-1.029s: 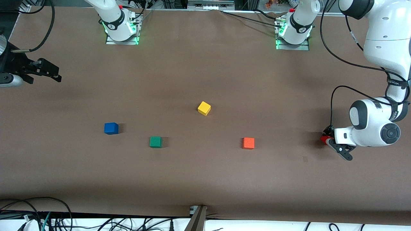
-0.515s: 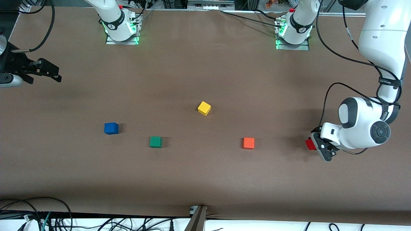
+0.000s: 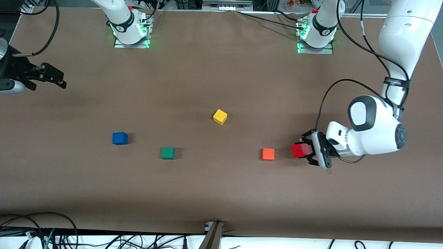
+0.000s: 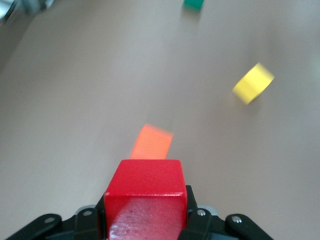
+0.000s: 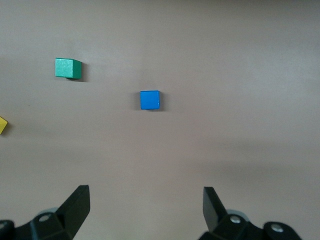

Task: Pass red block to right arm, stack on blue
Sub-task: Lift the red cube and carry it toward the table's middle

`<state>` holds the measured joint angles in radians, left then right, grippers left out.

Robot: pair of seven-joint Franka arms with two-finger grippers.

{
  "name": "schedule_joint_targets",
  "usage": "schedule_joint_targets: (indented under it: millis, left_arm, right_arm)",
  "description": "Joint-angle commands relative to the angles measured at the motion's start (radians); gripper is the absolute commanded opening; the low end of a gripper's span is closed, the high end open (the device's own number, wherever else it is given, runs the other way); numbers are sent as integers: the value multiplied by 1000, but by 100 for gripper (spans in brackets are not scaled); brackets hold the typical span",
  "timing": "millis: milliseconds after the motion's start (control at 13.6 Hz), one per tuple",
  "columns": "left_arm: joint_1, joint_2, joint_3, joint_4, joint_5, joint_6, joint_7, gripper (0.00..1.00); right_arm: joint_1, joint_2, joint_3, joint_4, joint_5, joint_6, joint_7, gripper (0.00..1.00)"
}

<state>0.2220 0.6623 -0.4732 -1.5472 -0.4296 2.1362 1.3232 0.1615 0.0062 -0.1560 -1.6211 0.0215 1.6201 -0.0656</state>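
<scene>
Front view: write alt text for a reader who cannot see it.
The left gripper holds the red block in the air beside the orange cube. The blue cube, green cube and yellow cube sit apart on the brown table; the right gripper waits open at its edge.

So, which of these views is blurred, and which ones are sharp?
Left wrist view: the small orange cube and small yellow cube are smeared, while the held small bright red cube is crisp. Right wrist view: the small blue cube is sharp. Front view: sharp, soft shadows.
</scene>
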Motion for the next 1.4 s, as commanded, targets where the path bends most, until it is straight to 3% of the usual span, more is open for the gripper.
schedule_joint_targets:
  millis: [0,368,735,1176,1324]
  left_arm:
    - [1,46,-83,9,-139,-7,51,0]
    - [-160,76,-108,47,-368,114,128,0]
    - [-321,86,-105,45,-788,275,379,0]
    - [-418,112,-107,44,-1066,287,693,0]
    - [-441,109,-107,44,-1248,287,851,0]
  right_arm:
    - [-8,8,4,21,14,-8,-14,100]
    - [-7,8,4,21,14,-6,-14,100]
    - [-7,8,4,21,14,-8,-16,100]
    - [-7,8,4,21,14,-8,-16,100]
    - [-7,8,4,21,14,-8,-16,100]
